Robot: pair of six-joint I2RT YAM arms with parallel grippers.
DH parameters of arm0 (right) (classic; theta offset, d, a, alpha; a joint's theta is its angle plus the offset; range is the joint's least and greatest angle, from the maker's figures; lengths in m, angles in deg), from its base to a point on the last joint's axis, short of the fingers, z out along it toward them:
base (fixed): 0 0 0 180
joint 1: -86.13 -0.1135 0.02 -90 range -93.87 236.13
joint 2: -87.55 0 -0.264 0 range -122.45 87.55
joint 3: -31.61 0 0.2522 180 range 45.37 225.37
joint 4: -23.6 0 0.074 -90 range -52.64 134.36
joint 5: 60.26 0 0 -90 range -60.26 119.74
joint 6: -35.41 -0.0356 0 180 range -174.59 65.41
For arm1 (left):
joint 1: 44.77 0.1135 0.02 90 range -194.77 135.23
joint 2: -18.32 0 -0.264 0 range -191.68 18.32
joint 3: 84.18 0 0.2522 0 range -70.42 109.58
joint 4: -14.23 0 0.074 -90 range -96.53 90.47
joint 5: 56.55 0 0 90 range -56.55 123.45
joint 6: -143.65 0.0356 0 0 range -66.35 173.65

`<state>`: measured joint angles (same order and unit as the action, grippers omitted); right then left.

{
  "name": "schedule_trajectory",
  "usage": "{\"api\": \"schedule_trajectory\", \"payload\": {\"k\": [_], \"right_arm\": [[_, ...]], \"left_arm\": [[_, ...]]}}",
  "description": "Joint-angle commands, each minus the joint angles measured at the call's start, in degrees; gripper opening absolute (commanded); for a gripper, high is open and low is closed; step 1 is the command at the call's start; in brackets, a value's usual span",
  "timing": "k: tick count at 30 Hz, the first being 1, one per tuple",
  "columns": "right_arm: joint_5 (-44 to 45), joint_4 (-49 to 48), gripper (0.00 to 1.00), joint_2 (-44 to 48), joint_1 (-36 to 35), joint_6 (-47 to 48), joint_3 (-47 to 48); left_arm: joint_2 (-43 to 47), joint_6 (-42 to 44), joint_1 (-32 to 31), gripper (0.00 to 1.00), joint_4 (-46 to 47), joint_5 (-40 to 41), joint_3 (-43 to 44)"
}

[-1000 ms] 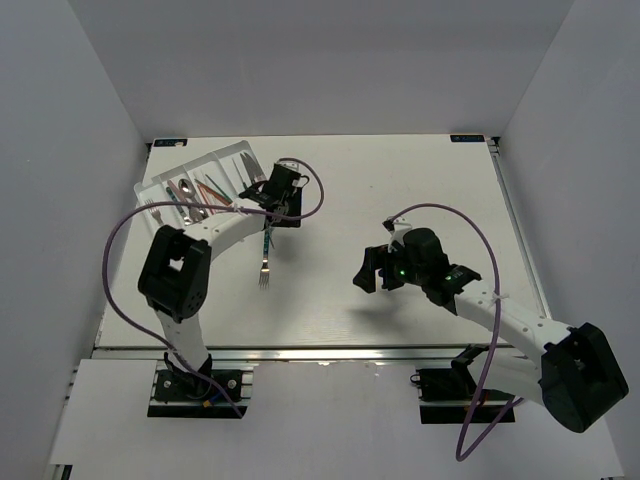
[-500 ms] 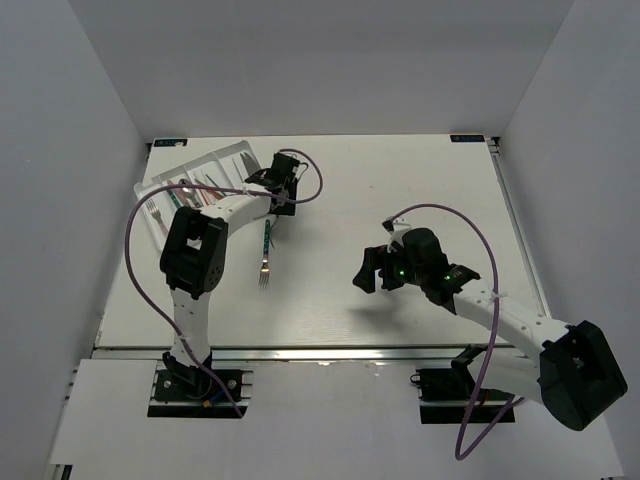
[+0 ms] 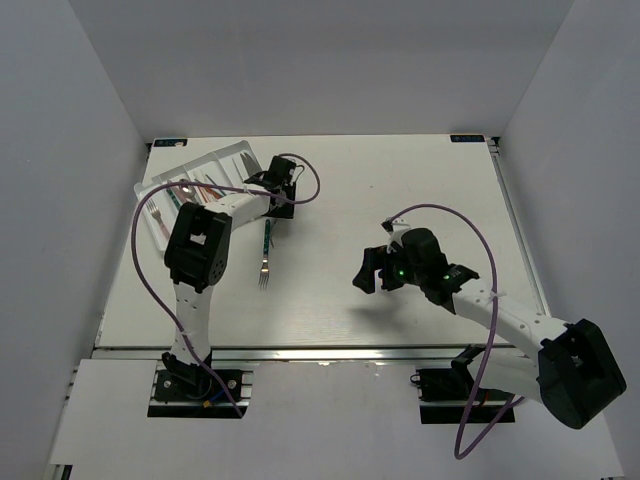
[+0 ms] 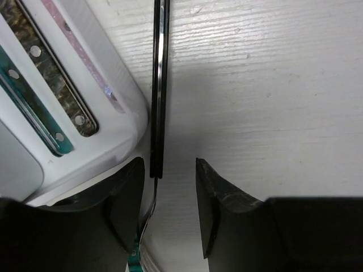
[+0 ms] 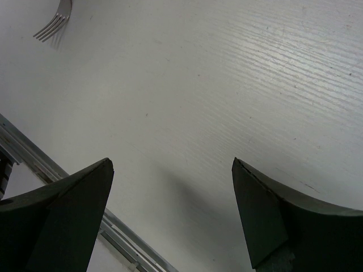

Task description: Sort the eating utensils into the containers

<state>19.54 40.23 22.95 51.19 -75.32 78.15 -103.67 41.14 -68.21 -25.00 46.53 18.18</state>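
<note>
The white cutlery tray (image 3: 215,158) sits at the far left and holds several utensils. In the left wrist view its corner (image 4: 126,116) shows pink, dark and teal handles in the compartments. My left gripper (image 3: 281,178) is at the tray's right end, open (image 4: 169,161). A black-handled utensil (image 4: 159,85) lies on the table beside the tray, its near end between the jaws, close to the left finger (image 4: 127,192). A teal-handled fork (image 3: 265,252) lies on the table nearer the arms. My right gripper (image 3: 368,268) is open and empty (image 5: 171,161) over bare table.
The fork's tines (image 5: 54,25) show at the top left of the right wrist view. The table's metal front edge (image 5: 34,161) is near the right gripper. Purple cables loop over both arms (image 3: 310,185).
My left gripper has moved a little toward the far side along the tray's end, and its arm has swung in. The fork and the right arm have not moved.
</note>
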Motion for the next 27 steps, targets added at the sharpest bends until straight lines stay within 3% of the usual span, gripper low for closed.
{"api": "schedule_trajectory", "payload": {"k": [1, 7, 10, 14, 19, 21, 27], "right_arm": [[0.4, -1.5, 0.89, -0.5, 0.1, 0.5, -0.1], [0.3, -1.5, 0.89, -0.5, 0.1, 0.6, 0.0], [0.2, -1.5, 0.89, -0.5, 0.1, 0.6, 0.0], [0.0, -1.5, 0.89, -0.5, 0.1, 0.5, 0.0], [0.1, -1.5, 0.89, -0.5, 0.1, 0.6, 0.0], [0.1, -1.6, 0.89, -0.4, 0.1, 0.6, 0.0], [0.1, -1.5, 0.89, 0.0, 0.1, 0.6, -0.1]], "left_arm": [[-0.8, 0.0, -0.1, 0.51, 1.7, -1.7, 2.1], [-3.9, 0.0, -0.2, 0.51, -0.3, -1.0, 5.6], [-5.1, 0.0, -0.2, 0.46, -1.0, -1.0, 6.9], [-5.6, -0.6, -0.2, 0.38, -1.2, -2.0, 7.5], [-6.9, -1.6, -1.3, 0.08, -3.4, -2.6, 9.0], [-6.1, -2.8, -2.0, 0.02, -3.7, -2.4, 8.4], [6.0, -8.4, -3.0, 0.0, -1.7, 1.9, 3.9]]}}
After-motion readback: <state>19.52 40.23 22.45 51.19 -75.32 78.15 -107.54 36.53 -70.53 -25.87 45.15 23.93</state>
